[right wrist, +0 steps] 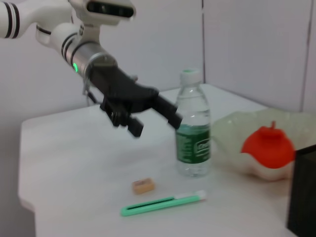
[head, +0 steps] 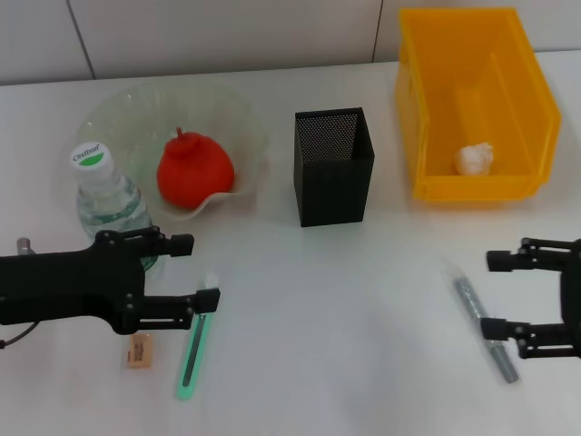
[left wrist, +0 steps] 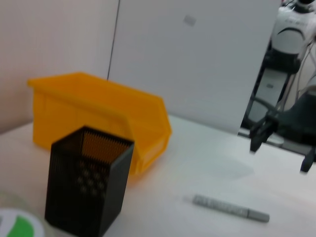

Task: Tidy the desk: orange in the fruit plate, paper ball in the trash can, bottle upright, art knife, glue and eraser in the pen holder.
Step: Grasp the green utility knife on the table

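The water bottle (head: 110, 205) stands upright beside the glass fruit plate (head: 241, 113), which holds the orange (head: 194, 169). My left gripper (head: 188, 271) is open just in front of the bottle, above the green art knife (head: 194, 351) and the eraser (head: 139, 351). It also shows open in the right wrist view (right wrist: 157, 123), next to the bottle (right wrist: 193, 131). My right gripper (head: 501, 294) is open over the grey glue stick (head: 484, 318). The paper ball (head: 474, 159) lies in the yellow bin (head: 536, 82). The black mesh pen holder (head: 334, 166) stands mid-table.
The left wrist view shows the pen holder (left wrist: 89, 182), the yellow bin (left wrist: 98, 113), the glue stick (left wrist: 229, 207) and my right gripper (left wrist: 281, 148) beyond. The right wrist view shows the art knife (right wrist: 163, 203) and eraser (right wrist: 143, 185) near the table's edge.
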### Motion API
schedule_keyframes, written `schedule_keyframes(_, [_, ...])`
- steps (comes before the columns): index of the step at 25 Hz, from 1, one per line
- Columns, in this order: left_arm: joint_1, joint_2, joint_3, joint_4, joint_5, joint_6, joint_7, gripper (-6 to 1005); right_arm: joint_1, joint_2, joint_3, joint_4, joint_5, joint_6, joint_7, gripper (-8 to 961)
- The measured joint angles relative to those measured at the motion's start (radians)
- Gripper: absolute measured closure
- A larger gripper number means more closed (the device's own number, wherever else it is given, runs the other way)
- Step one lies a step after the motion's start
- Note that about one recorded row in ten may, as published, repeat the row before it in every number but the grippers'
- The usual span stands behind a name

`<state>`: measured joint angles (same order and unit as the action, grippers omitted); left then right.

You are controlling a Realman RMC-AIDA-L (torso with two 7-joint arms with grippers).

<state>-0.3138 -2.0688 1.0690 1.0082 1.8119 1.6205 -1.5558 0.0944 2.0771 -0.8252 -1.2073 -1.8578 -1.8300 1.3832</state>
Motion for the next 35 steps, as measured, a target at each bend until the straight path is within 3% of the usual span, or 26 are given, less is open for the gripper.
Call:
schedule_keyframes(4, [0.001,-0.002,0.038,0.028,0.030,-0.031,-0.050,156,-0.002,0.000,0.063,0.002,-0.007,-0.036,-0.003,184])
schedule_keyframes(6, [0.016,-0.002,0.103,0.106,0.063,-0.068,-0.149,156,-0.002,0.001,0.068,0.008,-0.009,-0.035,-0.005,184])
schedule_keyframes(10, [0.048,-0.002,0.142,0.188,0.091,-0.095,-0.224,156,0.004,0.001,0.068,0.021,-0.012,-0.029,-0.005,184])
schedule_keyframes(15, [0.137,-0.002,0.267,0.422,0.172,-0.189,-0.443,156,0.021,0.001,0.065,0.035,-0.024,-0.028,-0.004,184])
schedule_keyframes(18, [0.146,-0.002,0.315,0.483,0.213,-0.204,-0.524,156,0.035,0.002,0.065,0.044,-0.034,-0.028,-0.003,184])
schedule_keyframes(20, [0.139,-0.002,0.431,0.585,0.340,-0.242,-0.703,156,0.042,0.002,0.065,0.047,-0.039,-0.029,-0.002,184])
schedule_keyframes(31, [0.092,-0.004,0.541,0.643,0.450,-0.285,-0.957,157,0.054,0.001,0.071,0.069,-0.048,-0.027,-0.006,185])
schedule_keyframes(35, [0.080,-0.003,0.627,0.683,0.621,-0.299,-1.072,157,0.058,0.000,0.080,0.074,-0.048,-0.026,-0.006,185])
